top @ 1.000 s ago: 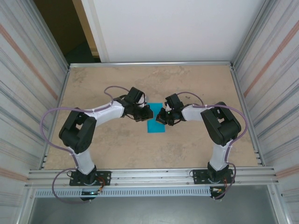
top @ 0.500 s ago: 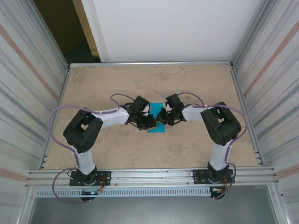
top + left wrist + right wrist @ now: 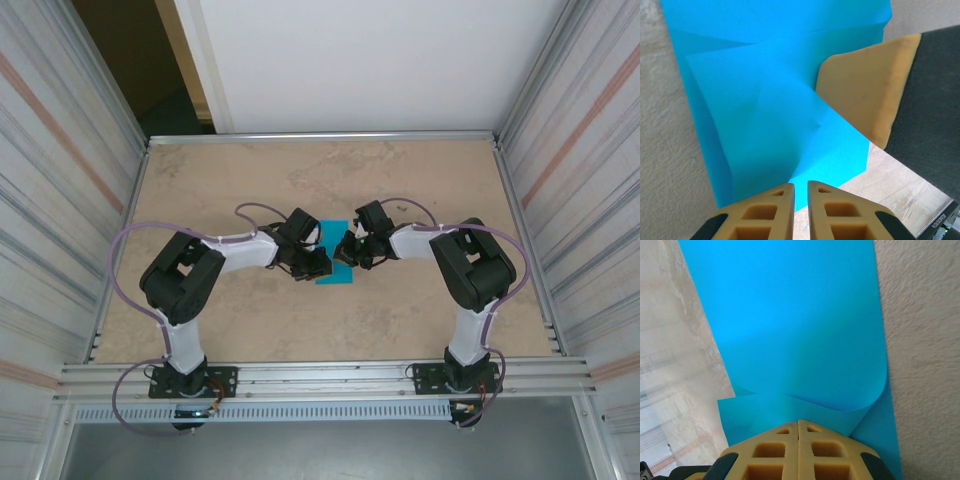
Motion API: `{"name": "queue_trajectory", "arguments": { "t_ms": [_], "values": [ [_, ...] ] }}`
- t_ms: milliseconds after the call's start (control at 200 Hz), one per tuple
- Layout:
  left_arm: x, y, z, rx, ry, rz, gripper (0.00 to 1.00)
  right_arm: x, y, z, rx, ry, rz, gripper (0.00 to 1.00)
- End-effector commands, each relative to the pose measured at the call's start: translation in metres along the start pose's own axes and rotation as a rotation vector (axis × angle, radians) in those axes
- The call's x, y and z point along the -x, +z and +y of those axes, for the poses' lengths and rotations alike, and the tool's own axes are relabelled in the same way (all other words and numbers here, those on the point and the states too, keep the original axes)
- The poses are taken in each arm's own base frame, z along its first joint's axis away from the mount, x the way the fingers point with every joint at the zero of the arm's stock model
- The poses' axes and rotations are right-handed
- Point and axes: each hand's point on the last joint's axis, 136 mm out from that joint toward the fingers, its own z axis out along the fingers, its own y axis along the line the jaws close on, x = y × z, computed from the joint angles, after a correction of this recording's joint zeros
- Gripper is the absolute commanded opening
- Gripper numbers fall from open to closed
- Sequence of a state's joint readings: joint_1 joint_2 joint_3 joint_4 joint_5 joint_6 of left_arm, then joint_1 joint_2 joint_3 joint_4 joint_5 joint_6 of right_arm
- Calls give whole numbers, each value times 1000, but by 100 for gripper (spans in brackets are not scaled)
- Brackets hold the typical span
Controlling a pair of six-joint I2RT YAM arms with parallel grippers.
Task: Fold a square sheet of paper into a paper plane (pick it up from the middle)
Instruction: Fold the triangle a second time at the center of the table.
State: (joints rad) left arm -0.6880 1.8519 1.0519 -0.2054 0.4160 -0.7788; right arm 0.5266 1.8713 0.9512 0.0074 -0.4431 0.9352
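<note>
Though the square sheet of paper [image 3: 775, 100] shows early folds, most remain. Left gripper [image 3: 800, 186] is still open and right gripper [image 3: 798, 423] is shut — only the right may pinch it.

Seen from above, the turquoise sheet of paper [image 3: 335, 278] at the middle of the tabletop [image 3: 430, 180] shows as a slim strip, its left side under the left gripper [image 3: 320, 265] and its right side under the right gripper [image 3: 345, 252]. Its creases are too small to read there. The left wrist view cuts the sheet at the top edge, and a tan pad [image 3: 860, 95] of the right gripper covers part of its right side. Its near edge lies under the left fingertips [image 3: 772, 202], not gripped yet. In the right wrist view a raised flap is lost behind the closed right fingertips [image 3: 777, 445]; whether it is pinched is unclear.
</note>
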Motion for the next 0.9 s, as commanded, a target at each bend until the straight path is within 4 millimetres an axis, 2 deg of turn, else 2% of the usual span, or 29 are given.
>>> {"name": "queue_trajectory", "arguments": {
  "t_ms": [0,446,897],
  "values": [
    [1,1,16,45,6,-2,15,-14,9,-68,-214,114,28,1],
    [-1,4,22,54,-2,8,14,-15,10,-70,-220,114,34,1],
    [-11,10,33,65,-18,39,13,-15,10,-69,-219,110,35,1]
  ]
}}
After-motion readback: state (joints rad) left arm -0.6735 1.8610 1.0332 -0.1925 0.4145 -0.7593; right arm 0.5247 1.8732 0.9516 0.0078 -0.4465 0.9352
